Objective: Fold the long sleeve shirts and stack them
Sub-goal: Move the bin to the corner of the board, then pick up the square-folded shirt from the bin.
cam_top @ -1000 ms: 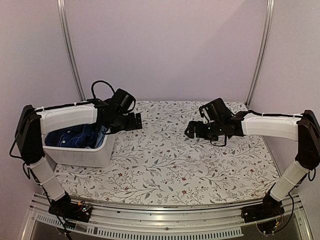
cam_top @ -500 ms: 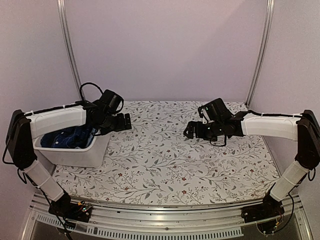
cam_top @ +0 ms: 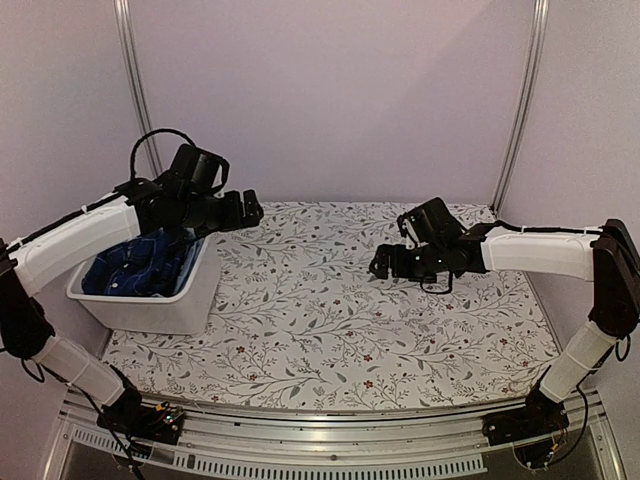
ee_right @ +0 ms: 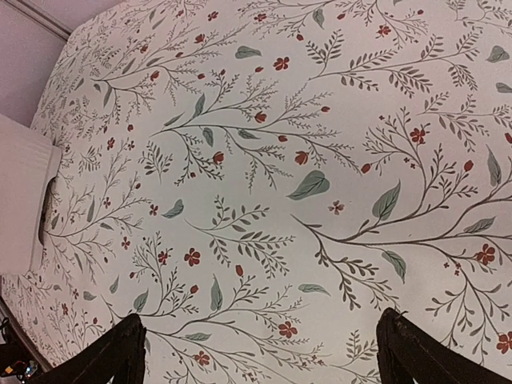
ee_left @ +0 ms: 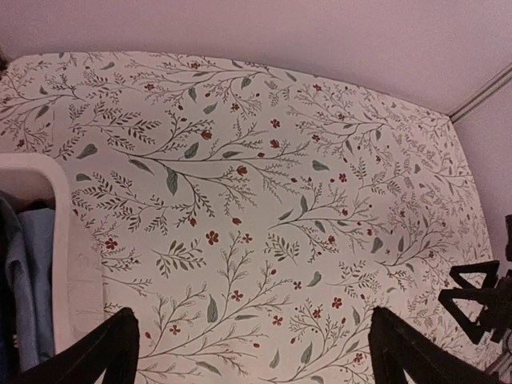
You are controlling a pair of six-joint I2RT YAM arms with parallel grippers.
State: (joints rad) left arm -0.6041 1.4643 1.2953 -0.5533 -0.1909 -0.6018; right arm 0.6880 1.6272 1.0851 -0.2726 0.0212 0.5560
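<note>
While shirts [cam_top: 140,268] fill bin [cam_top: 145,312], left tool [cam_top: 250,210] agape

Counter [cam_top: 350,320] under a white cloth [cam_top: 300,350] printed with green sprigs and small red flowers. Carries, at nine o'clock by the left edge, one white plastic bin [cam_top: 160,312], upright and open-topped. Ends at six o'clock in a metal rail [cam_top: 330,440].

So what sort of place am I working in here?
Probably an enclosed robot test cell rather than a home: plain walls with metal corner posts, a floral-covered table, and a white bin holding the shirts.
</note>
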